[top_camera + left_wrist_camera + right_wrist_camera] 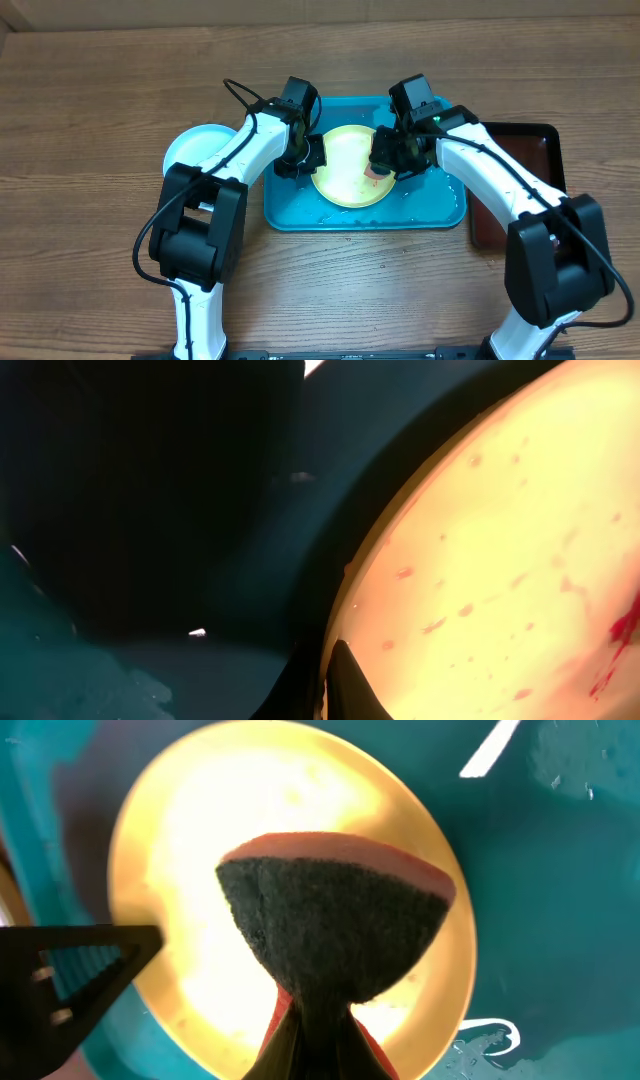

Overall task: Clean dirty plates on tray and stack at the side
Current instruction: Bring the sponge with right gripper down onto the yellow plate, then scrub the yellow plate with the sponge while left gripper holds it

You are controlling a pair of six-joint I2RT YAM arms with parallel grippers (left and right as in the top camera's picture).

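A round shallow pale yellow plastic plate (290,780) lies flat in the large teal-blue rectangular plastic tray (560,920), whose smooth floor is wet. Small red-orange specks and smears are spread over its glossy surface. The right gripper (310,1020) pinches a folded sponge (340,920), with a rough dark green scouring face and a soft pink-red foam layer, above the plate. The left gripper (303,155) is closed at the plate's left rim; whether it clamps the rim I cannot tell. A light blue-white round plate (190,148) rests on the wooden table (100,100), left of the tray.
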